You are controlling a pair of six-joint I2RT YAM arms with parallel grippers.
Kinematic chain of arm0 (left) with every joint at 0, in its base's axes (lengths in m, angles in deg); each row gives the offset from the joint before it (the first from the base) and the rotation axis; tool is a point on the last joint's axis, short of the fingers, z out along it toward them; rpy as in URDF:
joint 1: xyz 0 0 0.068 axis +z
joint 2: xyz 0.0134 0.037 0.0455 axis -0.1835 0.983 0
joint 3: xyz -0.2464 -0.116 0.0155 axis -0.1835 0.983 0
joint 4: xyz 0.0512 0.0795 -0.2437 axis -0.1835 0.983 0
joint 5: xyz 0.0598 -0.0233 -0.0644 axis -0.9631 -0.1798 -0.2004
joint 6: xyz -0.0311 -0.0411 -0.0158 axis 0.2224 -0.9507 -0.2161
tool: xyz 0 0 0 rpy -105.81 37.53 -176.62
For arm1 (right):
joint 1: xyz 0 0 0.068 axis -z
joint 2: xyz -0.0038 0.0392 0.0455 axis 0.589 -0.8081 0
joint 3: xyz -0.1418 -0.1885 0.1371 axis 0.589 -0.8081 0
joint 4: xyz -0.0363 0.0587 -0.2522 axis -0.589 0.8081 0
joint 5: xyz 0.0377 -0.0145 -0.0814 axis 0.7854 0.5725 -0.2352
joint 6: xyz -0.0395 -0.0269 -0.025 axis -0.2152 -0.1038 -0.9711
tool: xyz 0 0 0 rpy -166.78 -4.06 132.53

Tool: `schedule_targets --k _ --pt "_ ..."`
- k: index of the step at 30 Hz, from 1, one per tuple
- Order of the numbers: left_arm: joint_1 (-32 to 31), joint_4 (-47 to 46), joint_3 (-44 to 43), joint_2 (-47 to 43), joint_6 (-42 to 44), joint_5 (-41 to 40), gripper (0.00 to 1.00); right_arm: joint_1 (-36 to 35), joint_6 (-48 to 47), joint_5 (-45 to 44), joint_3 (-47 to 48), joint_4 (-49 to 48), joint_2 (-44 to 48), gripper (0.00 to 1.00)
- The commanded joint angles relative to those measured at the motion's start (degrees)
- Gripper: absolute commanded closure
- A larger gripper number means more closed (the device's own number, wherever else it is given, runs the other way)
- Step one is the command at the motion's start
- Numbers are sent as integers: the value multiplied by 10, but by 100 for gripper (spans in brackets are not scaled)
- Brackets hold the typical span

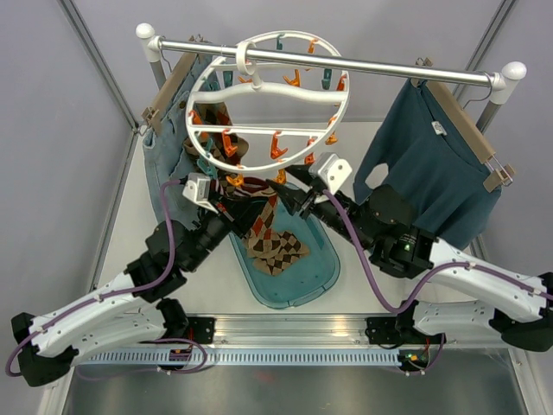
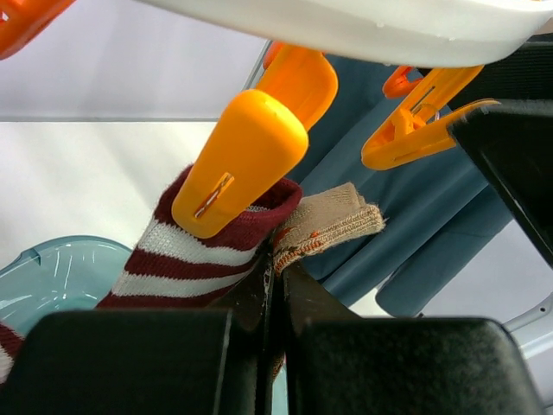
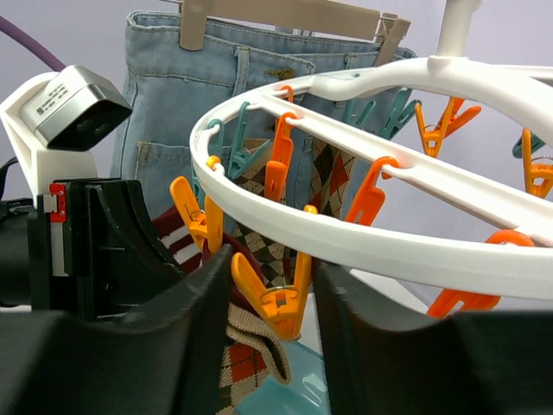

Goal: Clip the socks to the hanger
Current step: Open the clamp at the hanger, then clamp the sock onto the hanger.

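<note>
The white ring hanger point(image 1: 268, 102) hangs from the rail, with orange and teal clothespins along its bars. One argyle sock lies in the teal basin, and another hangs clipped under the ring point(image 3: 333, 177). My left gripper point(image 2: 278, 277) is shut on the tan edge of a sock point(image 2: 333, 225), holding it up beside a red-and-white striped cuff point(image 2: 194, 259) pinched by an orange pin point(image 2: 251, 160). My right gripper point(image 3: 272, 268) brackets an orange clothespin point(image 3: 278, 298) on the ring's near rim, with its fingers against both handles. The tan sock edge point(image 3: 255, 337) sits just below that pin.
Blue-grey jeans point(image 1: 168, 130) hang on a wooden hanger at the rail's left end. Teal trousers hang at its right end. The teal basin point(image 1: 315, 277) sits on the table under both grippers. The left wrist camera housing point(image 3: 65, 108) is close to my right gripper.
</note>
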Motion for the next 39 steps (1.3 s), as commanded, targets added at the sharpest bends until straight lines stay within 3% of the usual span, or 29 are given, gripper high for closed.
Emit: schedule_targets --k 1,12,18,39 --pt "-2 -7 -26 1 -7 -9 98 -2 -5 3 35 -15 -8 57" --pt "-1 -38 -4 -14 2 3 98 -2 27 -5 47 10 -11 100" --pt "-1 -98 33 -45 16 33 98 -2 35 -5 46 10 -9 100" --pt "-1 -162 45 -26 23 94 98 -1 49 2 47 0 -5 100"
